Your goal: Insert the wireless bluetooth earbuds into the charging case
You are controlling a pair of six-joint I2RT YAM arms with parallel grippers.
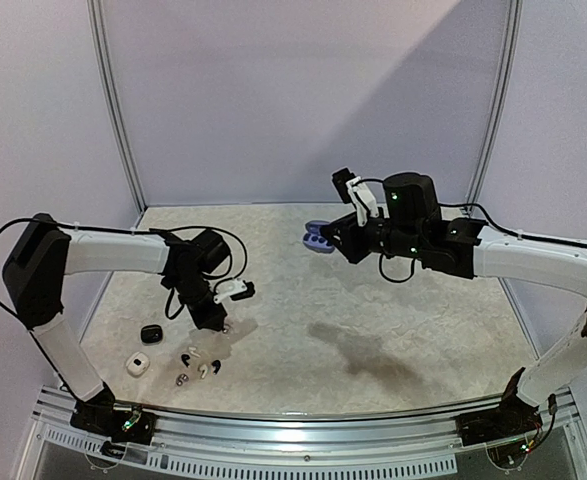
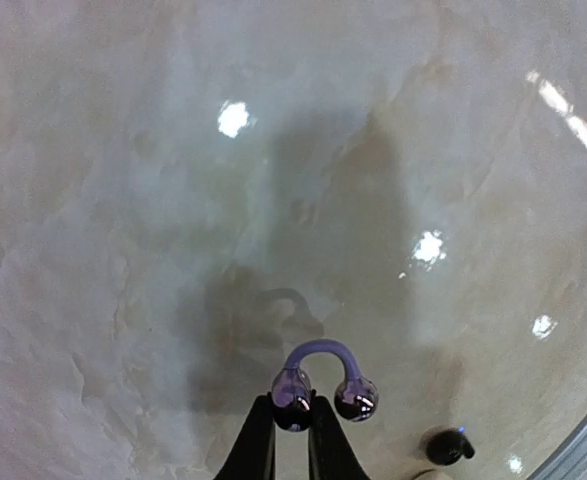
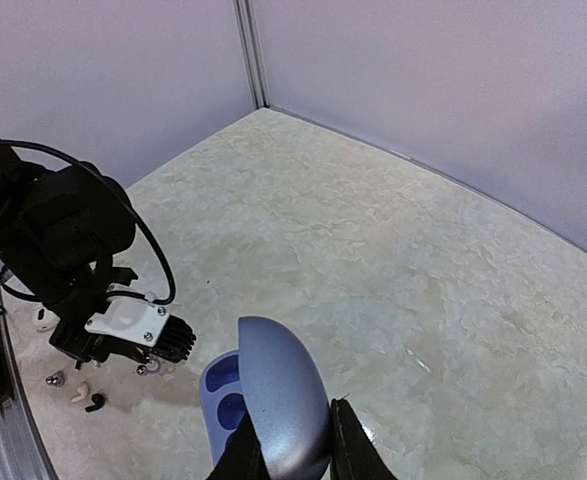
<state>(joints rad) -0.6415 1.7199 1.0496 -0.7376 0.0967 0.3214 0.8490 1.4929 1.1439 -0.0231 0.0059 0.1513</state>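
A lavender earbud point(image 2: 320, 349), shaped as a small arch with a glossy bead at each end, was pinched by one bead between the black tips of the left gripper point(image 2: 291, 420), whose fingers were drawn in narrow on it. The other bead stuck out free to one side. It hung low over the pale marbled table point(image 2: 123, 200), on the left near part of it; whether it touched the surface could not be told. A black earbud point(image 2: 448, 447) lay on the table close by, toward the near edge. Around that spot, seen from above, a few more loose earbuds point(image 1: 191, 352) were scattered, with a small black case point(image 1: 151, 333) and a small white case point(image 1: 137, 365) just to their left. Well away from all this, up in the air over the far middle of the table, the right gripper point(image 3: 288, 450) held the lavender charging case point(image 3: 273, 390). Its fingers were closed against the two sides of the case. The case was open, its rounded lid standing up and its base showing hollow wells that faced toward the left arm point(image 3: 63, 240). The two grippers were well apart, the left one low and near, the right one raised and farther back.
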